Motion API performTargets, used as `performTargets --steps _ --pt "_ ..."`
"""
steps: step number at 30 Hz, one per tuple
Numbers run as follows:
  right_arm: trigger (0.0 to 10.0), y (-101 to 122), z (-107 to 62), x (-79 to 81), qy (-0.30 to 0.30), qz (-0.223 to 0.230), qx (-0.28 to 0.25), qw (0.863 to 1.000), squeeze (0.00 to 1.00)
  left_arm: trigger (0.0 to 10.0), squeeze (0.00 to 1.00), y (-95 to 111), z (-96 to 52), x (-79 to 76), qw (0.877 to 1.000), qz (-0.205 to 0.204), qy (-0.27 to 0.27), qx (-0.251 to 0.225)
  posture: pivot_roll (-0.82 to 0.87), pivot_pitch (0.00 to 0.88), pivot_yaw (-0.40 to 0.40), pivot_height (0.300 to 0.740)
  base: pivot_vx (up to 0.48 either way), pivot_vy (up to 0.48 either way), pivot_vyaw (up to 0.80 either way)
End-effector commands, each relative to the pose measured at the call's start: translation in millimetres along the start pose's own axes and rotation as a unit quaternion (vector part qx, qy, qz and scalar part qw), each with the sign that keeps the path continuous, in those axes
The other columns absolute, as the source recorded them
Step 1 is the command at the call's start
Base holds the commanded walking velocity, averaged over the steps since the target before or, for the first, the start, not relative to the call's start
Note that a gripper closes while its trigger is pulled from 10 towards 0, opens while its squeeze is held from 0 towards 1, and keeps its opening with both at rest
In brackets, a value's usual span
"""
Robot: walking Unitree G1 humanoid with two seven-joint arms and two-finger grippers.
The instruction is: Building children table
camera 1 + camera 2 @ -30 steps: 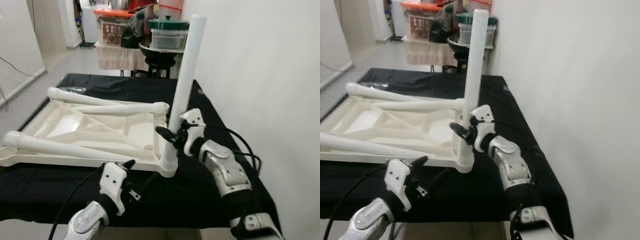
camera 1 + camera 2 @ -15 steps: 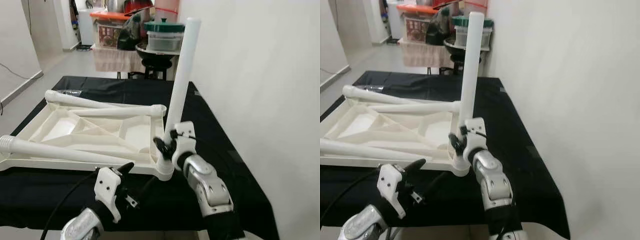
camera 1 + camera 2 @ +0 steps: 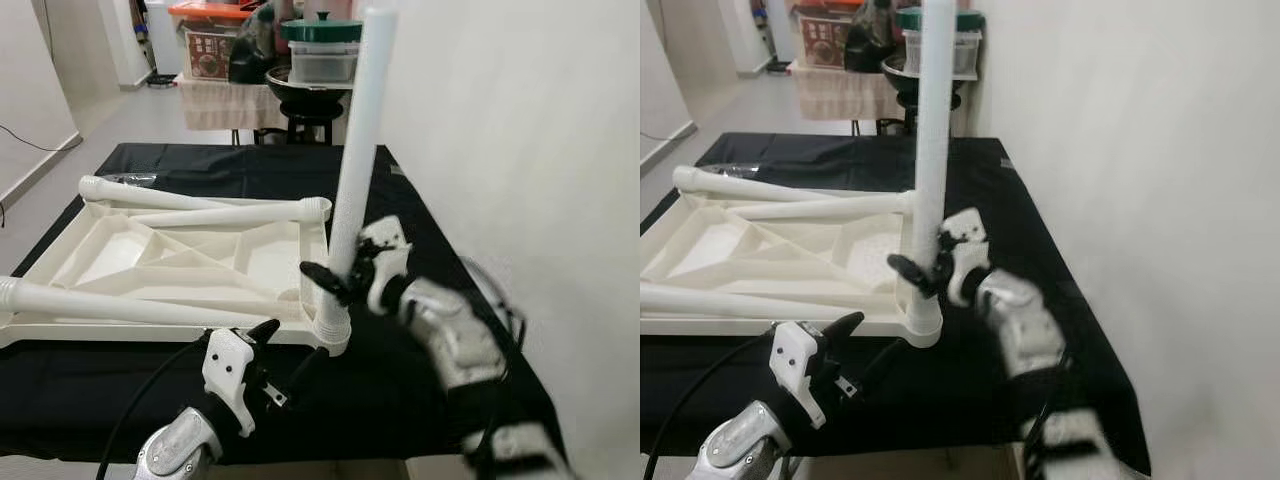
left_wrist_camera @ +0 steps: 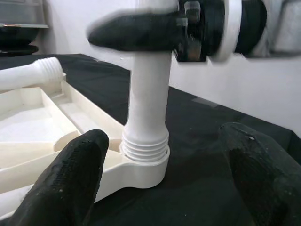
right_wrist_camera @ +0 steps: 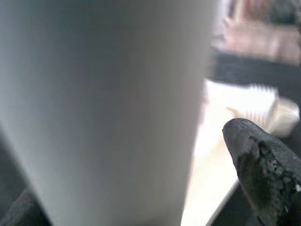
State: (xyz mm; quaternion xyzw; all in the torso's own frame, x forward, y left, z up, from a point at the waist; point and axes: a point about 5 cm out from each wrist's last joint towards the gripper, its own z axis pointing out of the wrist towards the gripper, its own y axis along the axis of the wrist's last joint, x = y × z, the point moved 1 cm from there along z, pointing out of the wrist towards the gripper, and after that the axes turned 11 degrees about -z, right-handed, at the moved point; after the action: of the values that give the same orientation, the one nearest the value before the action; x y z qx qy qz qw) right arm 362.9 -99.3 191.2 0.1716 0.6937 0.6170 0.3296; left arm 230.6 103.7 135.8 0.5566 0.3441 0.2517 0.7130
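I've got the white table top [image 3: 170,262] lying upside down, ribs up, on the black-covered table [image 3: 420,380], w/ one white leg [image 3: 352,175] standing upright in the near right corner socket [image 4: 146,157]. In the left wrist view I can see thread rings at the leg's base just above the socket, so it isn't fully seated.

Right tool [image 3: 335,285] is at the leg's lower part, a bit above the socket, fingers either side of it. One black finger [image 3: 322,279] sticks out on the leg's left side. Arm is blurred, and the right wrist view is mostly white leg w/ one fingertip [image 5: 265,169] beside it, so I can't tell if it's clamped on the leg or just around it.

Left tool [image 4: 164,179] sits low at the table's near edge, just in front of that corner, fingers spread wide & holding nothing; its two pads [image 4: 70,179] flank the socket w/o touching it.

Three more legs lie flat on the upturned top: a near leg [image 3: 110,302] along the front edge, a far leg [image 3: 150,194] at the back, and a middle leg [image 3: 240,213] w/ its threaded end toward the upright one.

White wall [image 3: 500,130] runs along the right. Beyond the table, a cluttered stand [image 3: 300,75] w/ a green-lidded container [image 3: 322,50] and an orange-lidded box [image 3: 215,40].
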Motion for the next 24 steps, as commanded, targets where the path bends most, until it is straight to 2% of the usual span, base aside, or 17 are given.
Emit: performTargets --steps 1,2,3,4,5,10,17,18,19,21,22,23,24 --pt "8.9 -8 0.4 4.6 0.042 0.003 0.002 0.999 0.0 10.0 0.0 -4 0.6 -1.0 1.0 -0.008 -0.003 0.002 0.02 0.0 -0.098 0.74 0.0 0.0 0.0" --pt "3.0 -7 -0.5 3.3 0.068 -0.002 -0.002 0.998 0.0 10.0 0.0 -4 1.2 -1.2 1.0 -0.007 -0.004 0.003 0.02 0.0 -0.103 0.74 0.0 0.0 0.0" --pt "3.0 -7 -0.5 3.3 0.068 -0.002 -0.002 0.998 0.0 10.0 0.0 -4 1.2 -1.2 1.0 -0.007 -0.004 0.003 0.02 0.0 -0.103 0.74 0.0 0.0 0.0" --pt "2.5 -6 -1.6 2.0 0.097 -0.006 -0.005 0.995 0.0 10.0 0.0 -5 1.9 -1.2 1.0 -0.006 -0.005 0.003 0.02 0.0 -0.103 0.74 0.0 0.0 0.0" --pt "0.0 -4 -2.6 1.3 0.121 -0.009 -0.01 0.993 0.0 10.0 0.0 -5 2.3 -1.2 1.0 -0.004 -0.006 0.003 0.02 0.0 -0.104 0.74 0.0 0.0 0.0" --pt "0.0 0 -4.4 -1.0 0.157 -0.005 -0.022 0.987 0.0 10.0 0.0 -6 3.3 -0.3 1.0 -0.002 -0.004 0.003 0.02 0.0 -0.104 0.74 0.0 0.0 0.0" --pt "0.0 -7 -4.3 -3.4 0.123 -0.008 -0.012 0.992 0.0 10.0 0.0 -6 4.7 1.9 1.0 -0.002 -0.001 0.003 0.02 0.0 -0.098 0.74 0.0 0.0 0.0" --pt "0.0 -14 -4.5 -2.4 0.093 -0.009 0.002 0.996 0.0 10.0 0.0 -7 4.7 2.6 1.0 -0.003 -0.001 0.004 0.02 0.0 -0.103 0.74 0.0 0.0 0.0" --pt "0.0 -25 -2.3 -0.3 0.023 -0.01 0.028 0.999 0.0 10.0 0.0 -7 4.7 3.4 1.0 -0.003 0.0 0.004 0.02 0.0 -0.112 0.74 0.0 0.0 0.0" --pt "0.0 -25 -2.3 -0.3 0.023 -0.01 0.028 0.999 0.0 10.0 0.0 -7 4.7 3.4 1.0 -0.003 0.0 0.004 0.02 0.0 -0.112 0.74 0.0 0.0 0.0" --pt "0.0 -36 -1.7 -1.9 -0.185 0.045 0.057 0.98 0.0 10.0 0.0 -6 4.0 4.2 1.0 -0.003 0.001 0.004 0.01 0.0 -0.106 0.74 0.0 0.0 0.0" --pt "0.0 -50 -7.0 23.8 -0.238 0.064 0.097 0.964 0.0 10.0 0.0 -5 3.4 4.9 1.0 -0.002 0.002 0.004 0.01 0.0 -0.096 0.74 0.0 0.0 0.0" --pt "0.0 -50 -7.0 23.8 -0.238 0.064 0.097 0.964 0.0 10.0 0.0 -5 3.4 4.9 1.0 -0.002 0.002 0.004 0.01 0.0 -0.096 0.74 0.0 0.0 0.0"
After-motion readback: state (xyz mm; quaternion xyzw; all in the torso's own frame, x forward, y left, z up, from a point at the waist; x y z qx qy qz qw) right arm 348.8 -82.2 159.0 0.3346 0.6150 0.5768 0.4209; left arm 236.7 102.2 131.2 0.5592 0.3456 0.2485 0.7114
